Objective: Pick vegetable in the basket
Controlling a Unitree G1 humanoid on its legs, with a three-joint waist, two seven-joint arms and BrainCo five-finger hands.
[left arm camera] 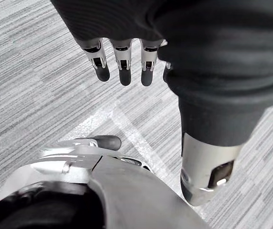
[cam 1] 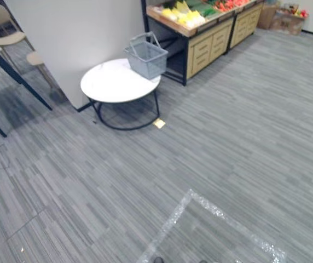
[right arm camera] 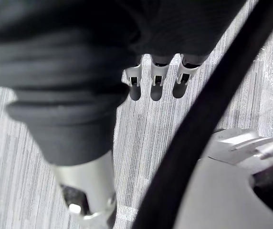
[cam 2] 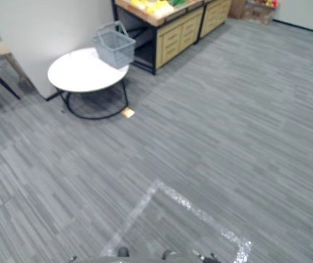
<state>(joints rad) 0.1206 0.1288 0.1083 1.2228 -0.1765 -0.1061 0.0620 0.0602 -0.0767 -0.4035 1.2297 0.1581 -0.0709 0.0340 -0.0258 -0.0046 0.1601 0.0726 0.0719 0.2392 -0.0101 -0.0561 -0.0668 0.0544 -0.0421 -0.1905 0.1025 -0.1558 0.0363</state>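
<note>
Left wrist view is showing the left hand (left arm camera: 123, 64) hanging over the grey carpet (left arm camera: 31, 71), fingers straight and loosely spread, gripping nothing; the right hand (right arm camera: 156, 81) is hanging likewise. Well ahead, the basket (cam 1: 145, 57) is sitting on the round white desk (cam 1: 110, 85), just beside the wooden stand (cam 1: 211, 38) where yellow and green vegetables (cam 1: 186, 13) are lying.

- Cut off at the top edge, too small to name: vegetables (cam 1: 186, 15) on the stand (cam 1: 211, 43).
- Too small to identify: yellow scrap (cam 1: 159, 124) by the round table (cam 1: 110, 85).
</note>
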